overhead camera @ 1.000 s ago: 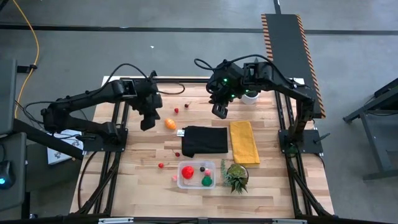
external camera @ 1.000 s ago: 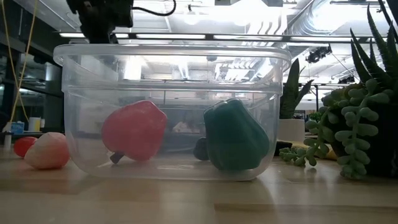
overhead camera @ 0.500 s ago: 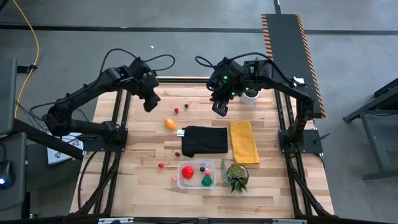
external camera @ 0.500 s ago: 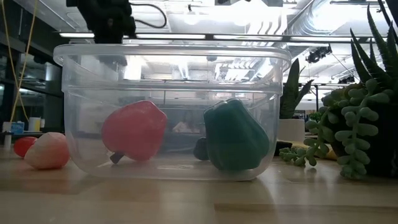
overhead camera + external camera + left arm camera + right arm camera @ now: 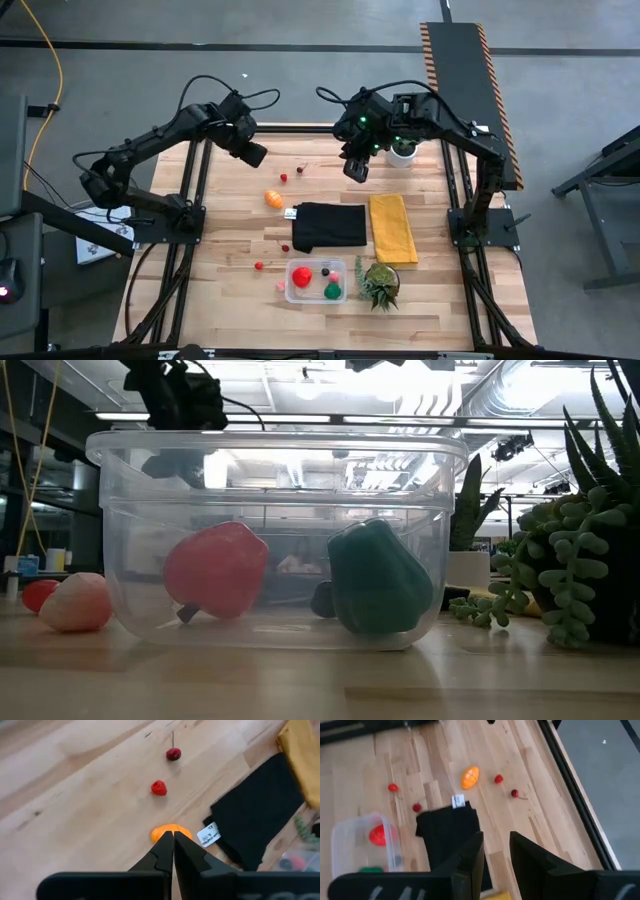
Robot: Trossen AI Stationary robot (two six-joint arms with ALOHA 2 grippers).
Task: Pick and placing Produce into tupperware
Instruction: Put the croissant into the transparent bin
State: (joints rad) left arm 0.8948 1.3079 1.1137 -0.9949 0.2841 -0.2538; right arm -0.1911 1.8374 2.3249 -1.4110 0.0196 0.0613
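Observation:
The clear tupperware [image 5: 316, 280] stands near the table's front edge. It holds a red piece [image 5: 217, 570], a green piece [image 5: 380, 578] and a dark berry [image 5: 324, 271]. An orange piece [image 5: 272, 198] lies on the wood left of the black cloth [image 5: 330, 226]. Beyond it lie a red berry [image 5: 159, 788] and a cherry [image 5: 173, 754]. A pink piece [image 5: 75, 602] and a red berry [image 5: 38, 595] lie outside the tub. My left gripper [image 5: 255, 155] hangs shut above the far-left table, holding nothing. My right gripper [image 5: 496, 840] hangs open, high over the far middle.
A yellow cloth [image 5: 392, 228] lies right of the black one. A spiky green plant [image 5: 380, 283] stands right of the tub, and a white pot [image 5: 402, 153] stands at the far edge. One more red berry lies on the wood near the tub.
My left gripper has swung toward the table's far edge and a little to the right, away from the orange piece. It has rolled about its own axis and stayed shut. The right arm has kept still.

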